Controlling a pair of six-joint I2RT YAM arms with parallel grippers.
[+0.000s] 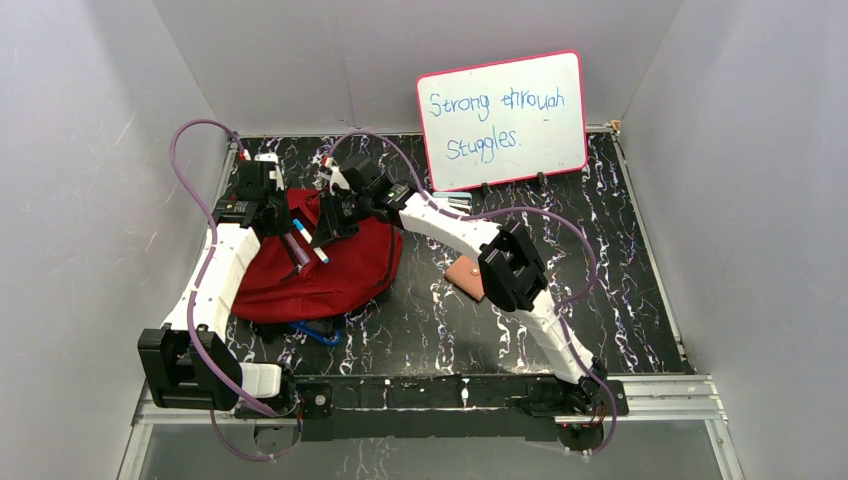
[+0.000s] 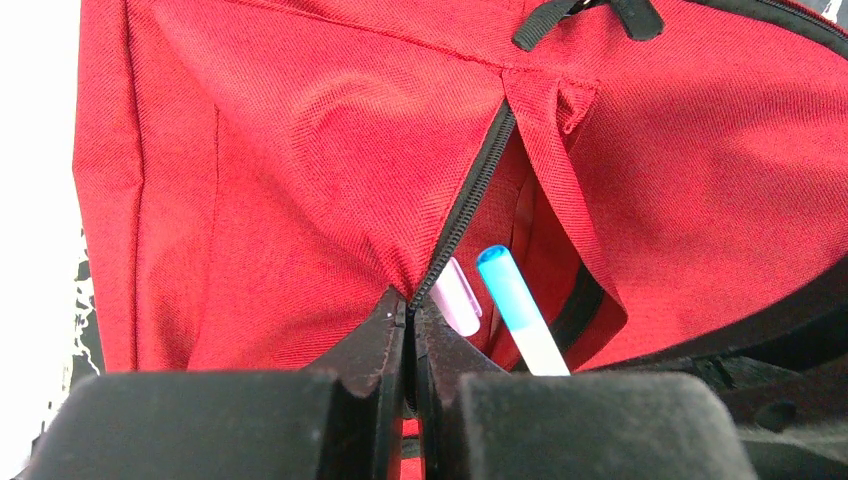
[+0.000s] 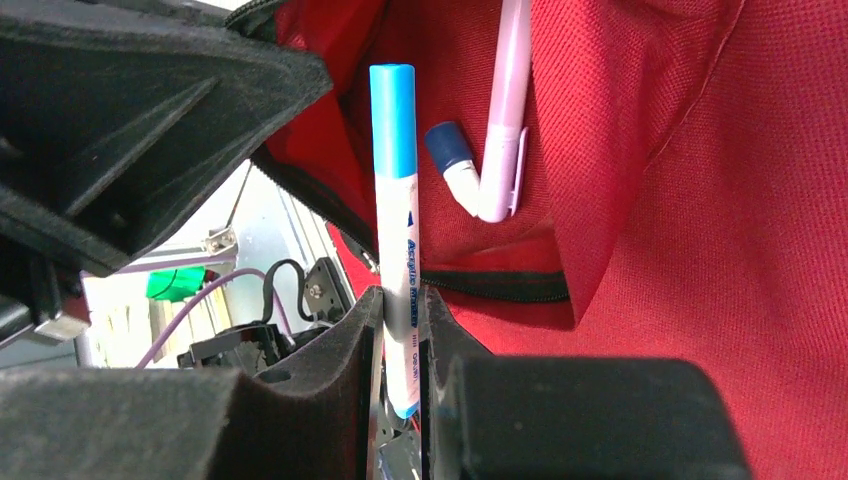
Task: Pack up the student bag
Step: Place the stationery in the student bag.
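The student bag (image 1: 340,275), a big red backpack, lies left of the table's middle with its zipped pocket pulled open. My left gripper (image 2: 410,312) is shut on the black zipper edge (image 2: 470,215) of that opening and shows in the top view (image 1: 283,215) at the bag's upper left. My right gripper (image 3: 402,300) is shut on a white marker with a blue cap (image 3: 394,190), cap end at the pocket mouth (image 2: 515,305). A lilac pen (image 3: 505,120) and a dark-blue-capped pen (image 3: 452,160) lie inside against the red cloth.
A small tan wallet (image 1: 465,275) lies on the black marbled table (image 1: 620,290) under the right arm. A whiteboard with pink rim (image 1: 500,120) leans at the back. A blue clip (image 1: 318,333) sticks out below the bag. Grey walls close in on both sides.
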